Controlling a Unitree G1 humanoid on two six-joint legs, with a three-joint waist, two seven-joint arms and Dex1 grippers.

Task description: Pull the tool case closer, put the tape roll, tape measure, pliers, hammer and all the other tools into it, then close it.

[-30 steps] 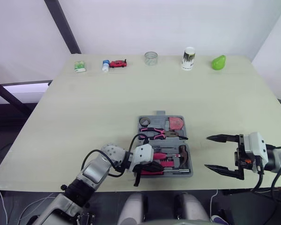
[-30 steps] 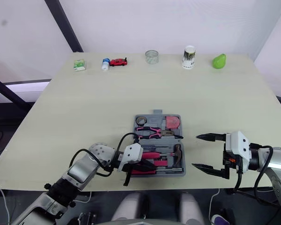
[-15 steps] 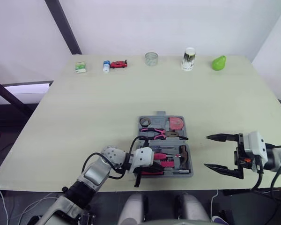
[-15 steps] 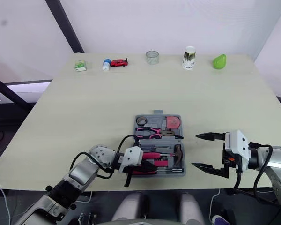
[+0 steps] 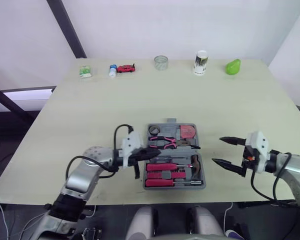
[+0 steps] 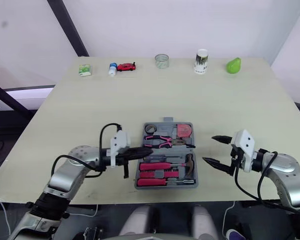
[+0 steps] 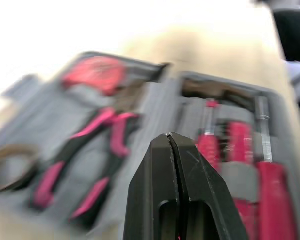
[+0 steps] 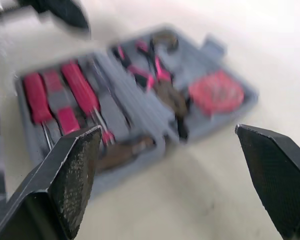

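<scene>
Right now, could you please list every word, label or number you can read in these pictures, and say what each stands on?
No text can be read.
White cup: dark print, too small to read.
Green packet: markings too small to read.
Tool case: no lettering visible.

Matt grey plastic tool case [image 5: 203, 175] (glossy pink-handled tools [image 5: 162, 167] inside) on a smooth, pale, matt table [image 5: 90, 115].
</scene>
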